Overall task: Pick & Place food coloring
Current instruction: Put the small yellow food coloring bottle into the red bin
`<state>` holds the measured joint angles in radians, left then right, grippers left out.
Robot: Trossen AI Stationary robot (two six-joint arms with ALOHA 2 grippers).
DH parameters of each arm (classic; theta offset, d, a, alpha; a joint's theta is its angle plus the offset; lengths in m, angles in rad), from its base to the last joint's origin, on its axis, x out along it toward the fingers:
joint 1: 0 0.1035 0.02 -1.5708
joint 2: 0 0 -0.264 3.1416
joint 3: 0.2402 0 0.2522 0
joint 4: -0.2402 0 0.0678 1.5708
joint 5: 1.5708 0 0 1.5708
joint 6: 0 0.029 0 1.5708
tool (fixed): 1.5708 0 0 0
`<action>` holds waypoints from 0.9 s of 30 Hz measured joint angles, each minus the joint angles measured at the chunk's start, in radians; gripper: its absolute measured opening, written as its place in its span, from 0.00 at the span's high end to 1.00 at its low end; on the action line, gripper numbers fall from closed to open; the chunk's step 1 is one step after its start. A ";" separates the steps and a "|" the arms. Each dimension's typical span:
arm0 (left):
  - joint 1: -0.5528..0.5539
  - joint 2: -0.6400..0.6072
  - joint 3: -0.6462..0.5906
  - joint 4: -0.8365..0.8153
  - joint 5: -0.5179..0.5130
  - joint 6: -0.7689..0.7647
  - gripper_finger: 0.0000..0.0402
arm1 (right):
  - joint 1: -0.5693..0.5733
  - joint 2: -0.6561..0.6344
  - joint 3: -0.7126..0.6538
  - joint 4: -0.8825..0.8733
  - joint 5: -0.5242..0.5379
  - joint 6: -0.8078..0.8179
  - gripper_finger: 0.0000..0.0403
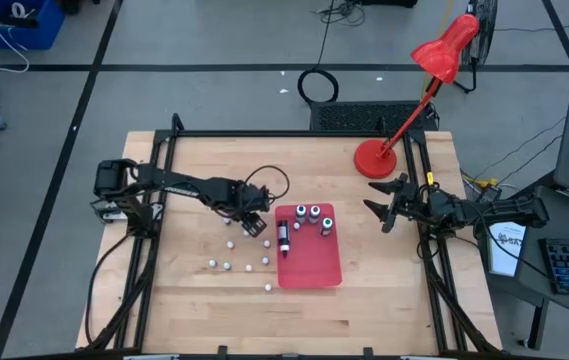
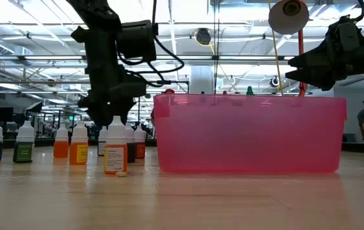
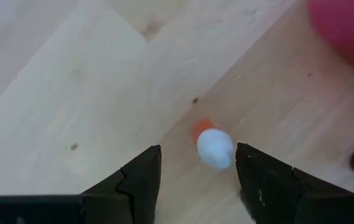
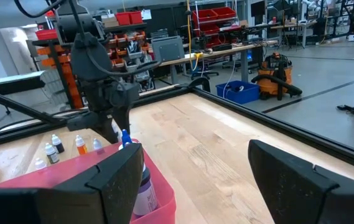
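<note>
Food coloring bottle (image 3: 214, 147) upright beneath left pincer (image 3: 196, 167), fingers apart, pointing down, holding nothing

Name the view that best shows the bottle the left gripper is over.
Left wrist view: the white-capped orange bottle sits between the open left gripper fingers, seen from above. Low view shows its side. High view hides it under the gripper; right wrist view doesn't show it clearly.

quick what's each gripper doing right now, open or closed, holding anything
Left gripper: open, empty, poised over an orange bottle beside the red tray.
Right gripper: open, empty, waiting off to the side.
</note>
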<state>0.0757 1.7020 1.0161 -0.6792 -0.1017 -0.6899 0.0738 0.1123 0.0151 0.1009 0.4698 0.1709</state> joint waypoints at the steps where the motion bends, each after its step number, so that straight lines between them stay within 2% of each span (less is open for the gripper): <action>1: 0.000 0.000 0.000 0.000 -0.001 0.000 0.48 | 0.000 0.000 0.000 0.000 0.000 0.000 0.31; 22: -0.020 0.000 0.008 0.068 -0.029 0.109 0.48 | 0.000 0.000 0.006 0.002 -0.002 -0.033 0.31; 24: -0.020 0.000 0.008 0.093 -0.030 0.109 0.48 | 0.000 0.000 0.006 0.007 -0.002 -0.011 0.31; 27: -0.020 0.000 0.008 0.143 -0.030 0.109 0.48 | 0.000 0.001 0.006 0.118 -0.001 0.084 0.31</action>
<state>0.0555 1.7020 1.0245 -0.5361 -0.1315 -0.5804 0.0734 0.1132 0.0208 0.2190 0.4688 0.2548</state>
